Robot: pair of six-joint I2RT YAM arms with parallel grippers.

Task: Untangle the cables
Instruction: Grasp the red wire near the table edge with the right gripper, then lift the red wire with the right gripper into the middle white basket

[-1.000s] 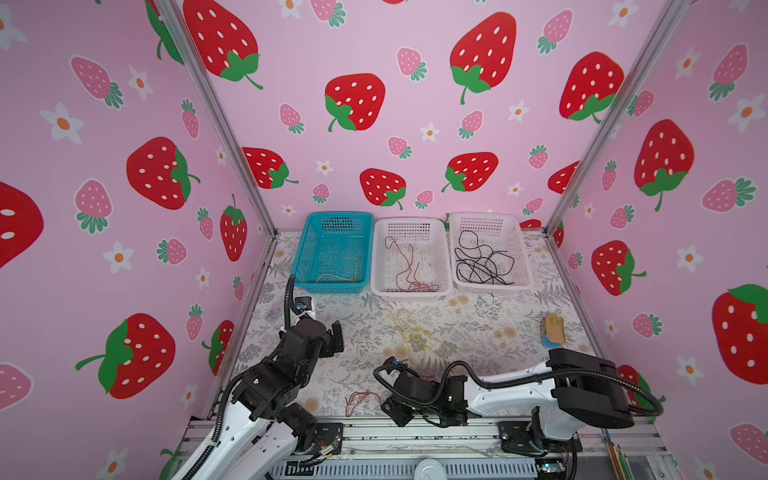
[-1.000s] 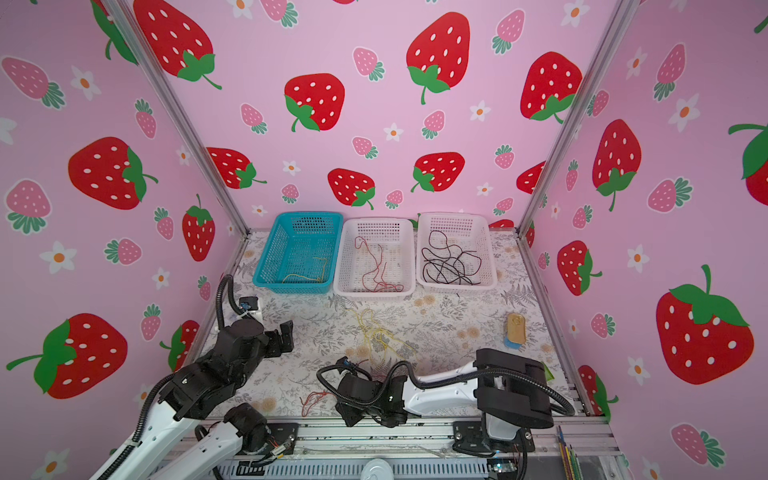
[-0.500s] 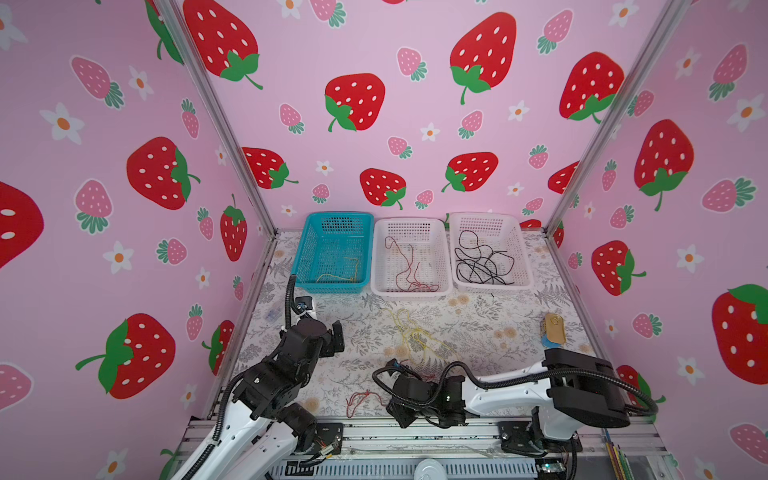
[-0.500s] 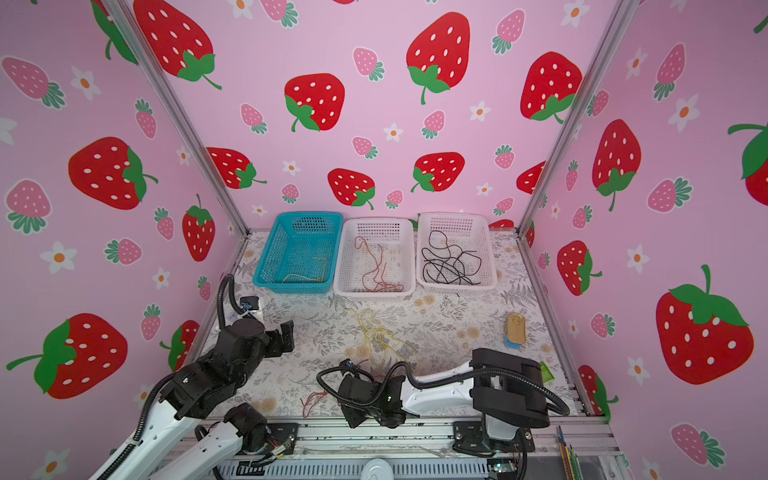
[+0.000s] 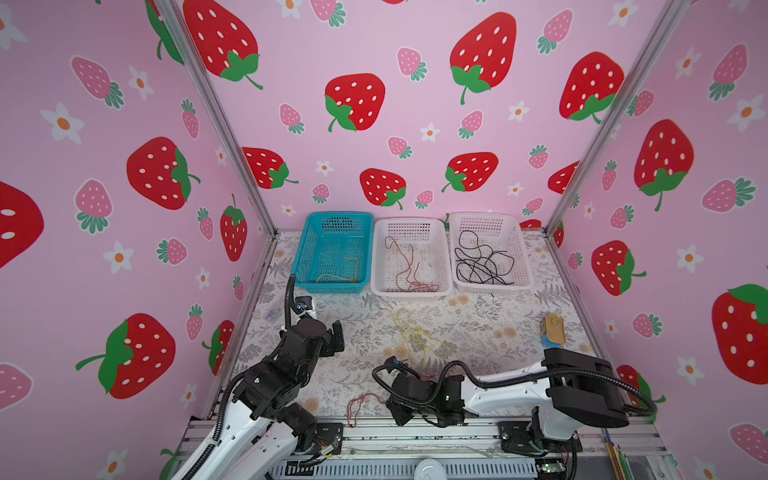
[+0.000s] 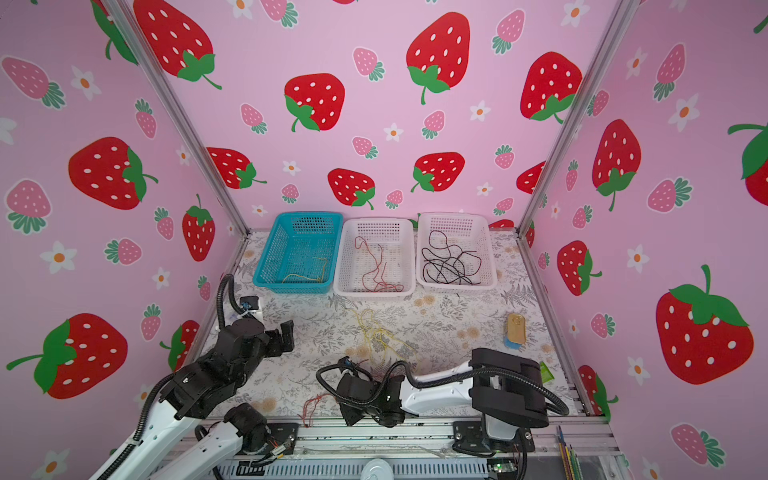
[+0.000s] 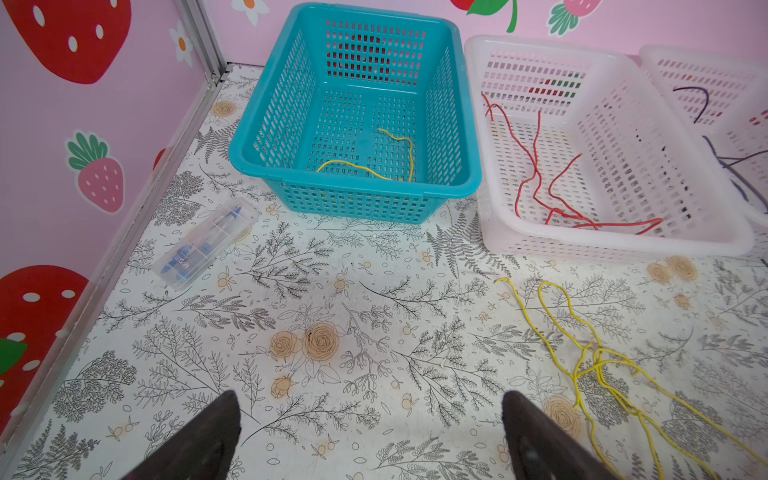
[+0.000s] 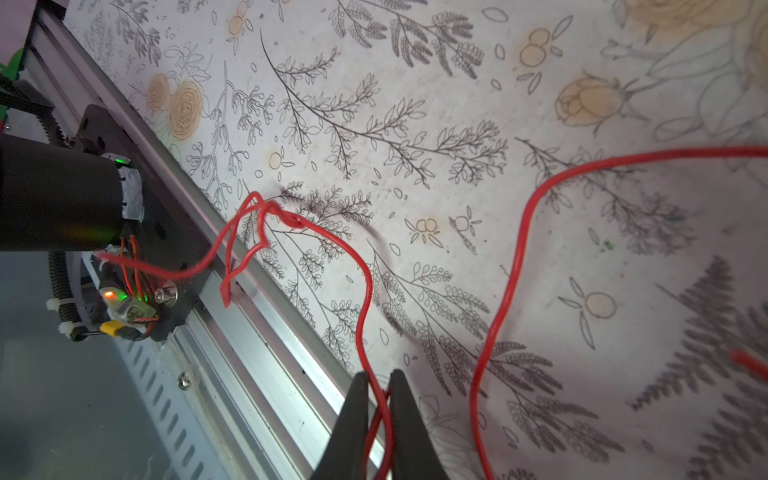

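Left end effector point(image 7: 370, 415) gapes wide — right end effector point(image 8: 379, 384) low, pinched together.

Both top views are bright, lit evenly by soft light from above, with only weak shadows on the bench point(image 5: 478, 328) under the arms point(image 5: 498, 380), and the wide lens stretches the pink walls point(image 5: 62, 270) toward the edges. The left wrist view is sharp, except the dark, soft fingers point(image 7: 199, 440) of the left end effector point(image 7: 370, 399) at its edge. In the right wrist view the red cable point(image 8: 511, 270) throws a blurred shadow, gets fuzzy at the frame's edge, and the metal rail point(image 8: 249, 332) gives glare.
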